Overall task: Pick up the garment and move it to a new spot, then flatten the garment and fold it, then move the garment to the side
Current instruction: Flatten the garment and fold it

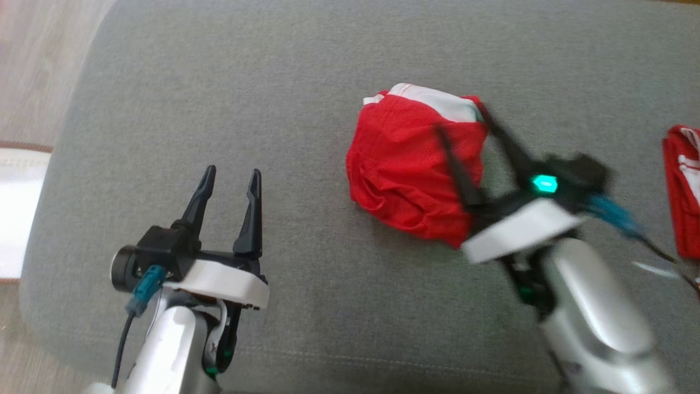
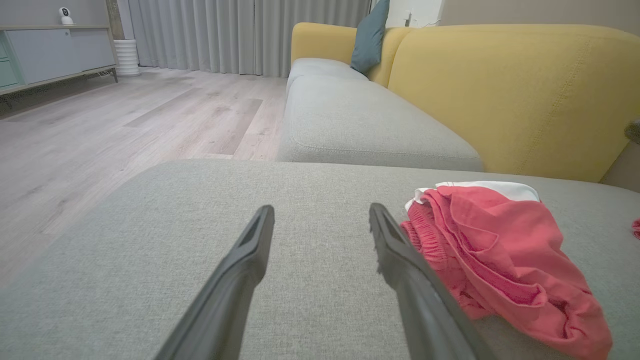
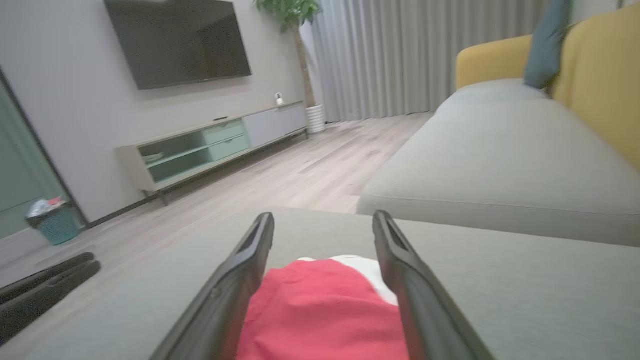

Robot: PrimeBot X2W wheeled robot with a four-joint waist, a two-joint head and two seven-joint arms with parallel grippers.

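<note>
1. Between and just under the parted fingers of the right gripper (image 1: 461, 123) lay the garment (image 1: 404, 164), a bunched red heap with a white band at its far edge, resting on the grey cushion (image 1: 328, 306).
2. Those jaws stood wide apart and clamped nothing; the cloth sat loose beneath them, though blur hid whether a fingertip touched it.
3. Ahead of the left gripper (image 1: 233, 171) was only bare cushion. Its jaws were likewise spread and empty, and the garment lay off to their right side, near but apart.
4. Well beyond the right jaws' outer side, at the picture's right edge, a second red cloth (image 1: 683, 191) was partly visible.
5. Judged from this, the garment was down on the cushion, so the moving step looked about finished and flattening looked next; it was not yet spread or folded.
6. The next move would call for each gripper to find a separate edge, the white band being the plainest mark, pinch a single layer, and draw outward so the heap opens flat. Grabbing the bunched middle would risk lifting it as a lump.
</note>
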